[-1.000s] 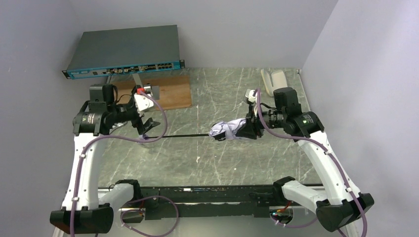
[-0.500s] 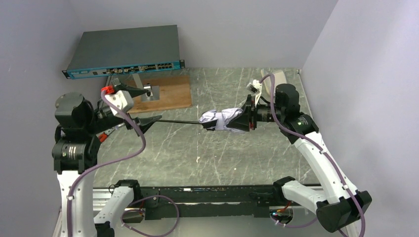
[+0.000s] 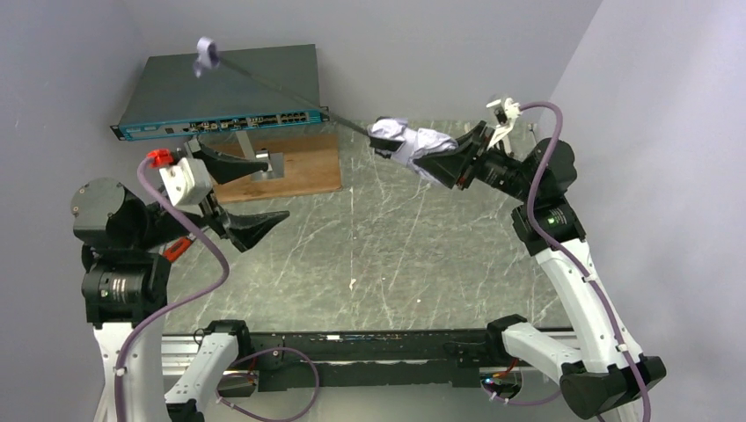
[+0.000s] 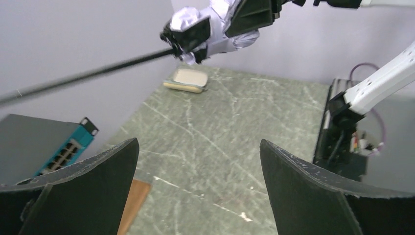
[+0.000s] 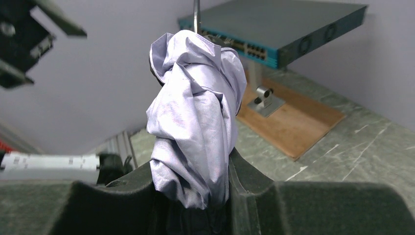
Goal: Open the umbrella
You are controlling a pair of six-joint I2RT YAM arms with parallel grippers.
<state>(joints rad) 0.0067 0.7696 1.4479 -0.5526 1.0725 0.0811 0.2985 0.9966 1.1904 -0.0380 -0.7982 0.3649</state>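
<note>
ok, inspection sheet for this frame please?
Surface: marbled green table, white fleck near the middle.
Job's things: umbrella bundled, off the table; shaft slants up far-left to the handle.
Clutter: network switch, wooden board with metal bracket, cream pad by the far wall.
Tools: left tool open, empty; right tool shut on the canopy.
Cables: purple cables loop along both arms, clear of the umbrella.
Surroundings: plain walls; nothing else seen.

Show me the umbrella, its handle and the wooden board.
umbrella (image 3: 413, 141): top view, on the bunched pale canopy.
handle (image 3: 206, 55): top view, on its pale end.
board (image 3: 308, 169): top view, on bare wood.
</note>
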